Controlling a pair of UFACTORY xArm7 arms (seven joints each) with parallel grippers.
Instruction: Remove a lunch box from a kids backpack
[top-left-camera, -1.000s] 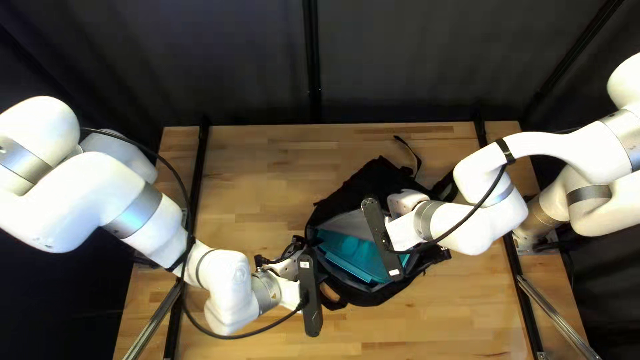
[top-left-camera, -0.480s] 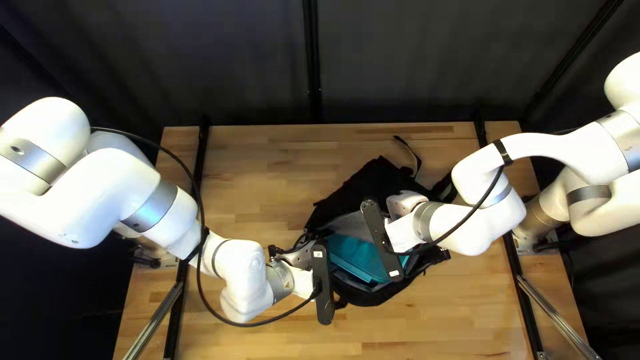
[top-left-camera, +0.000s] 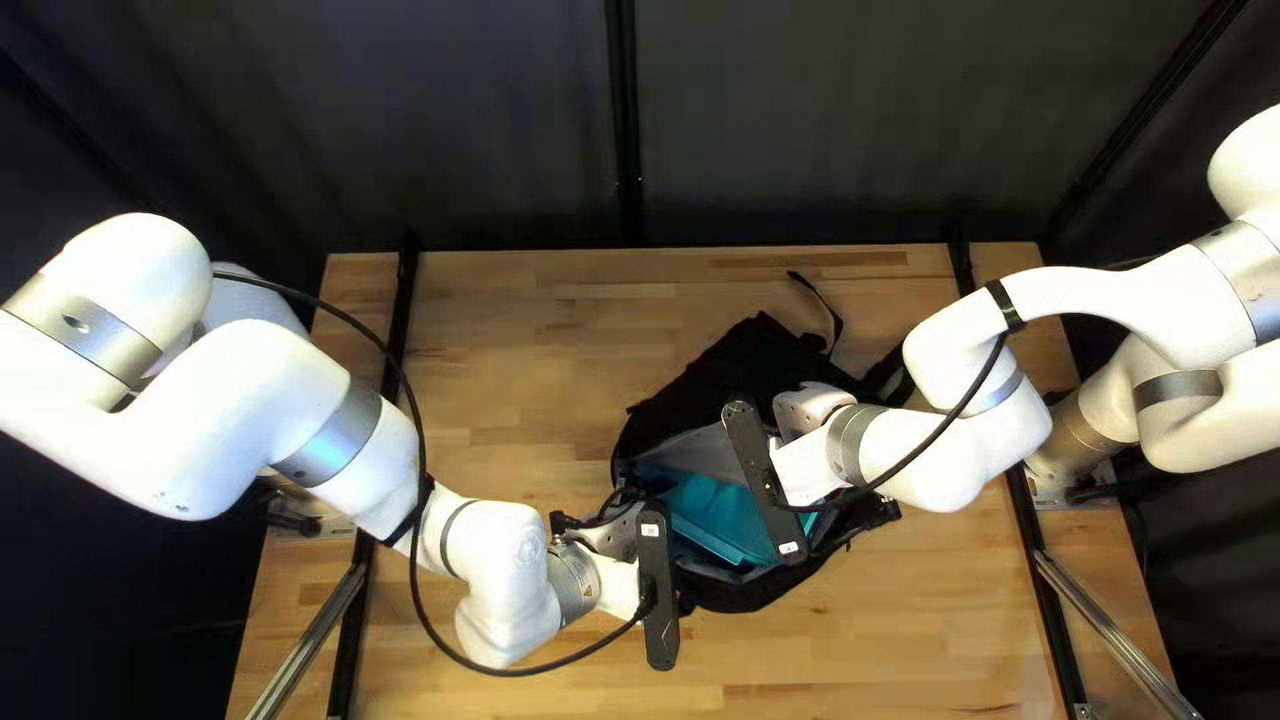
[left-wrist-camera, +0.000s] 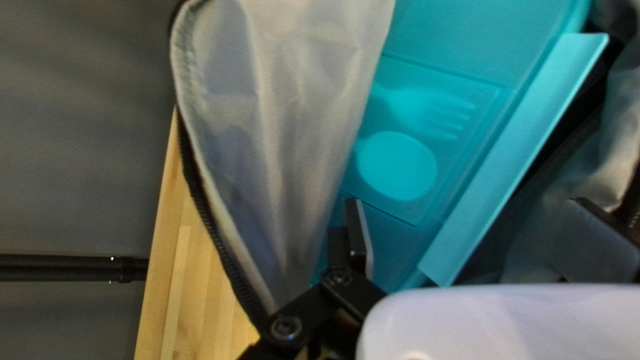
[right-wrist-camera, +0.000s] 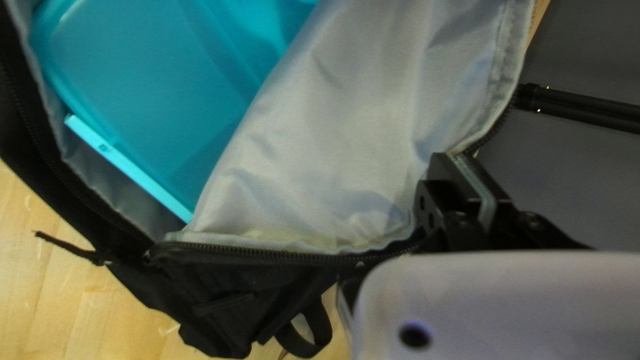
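The black backpack (top-left-camera: 727,367) lies unzipped, a teal lunch box (top-left-camera: 727,518) inside it. Over the bag's left side in the top left view is my left gripper (top-left-camera: 616,536); my right gripper (top-left-camera: 804,408) is over its right part, both with fingertips hidden. In the left wrist view my left gripper (left-wrist-camera: 477,237) is open, one finger over the lunch box (left-wrist-camera: 460,167), the other by the lining beyond the lid's raised edge. The right wrist view shows my right gripper (right-wrist-camera: 467,190) closed on the backpack's zippered edge, beside the grey lining (right-wrist-camera: 333,147) and apart from the lunch box (right-wrist-camera: 153,93).
The wooden table (top-left-camera: 520,320) surrounds the backpack. A loose strap (top-left-camera: 830,314) stretches toward the far edge. Black cables hang along both arms, and a dark curtain (top-left-camera: 800,120) stands behind the table.
My left gripper has shifted right, farther over the backpack's opening, with a slight late move down toward the table. My right gripper and the lunch box look unmoved.
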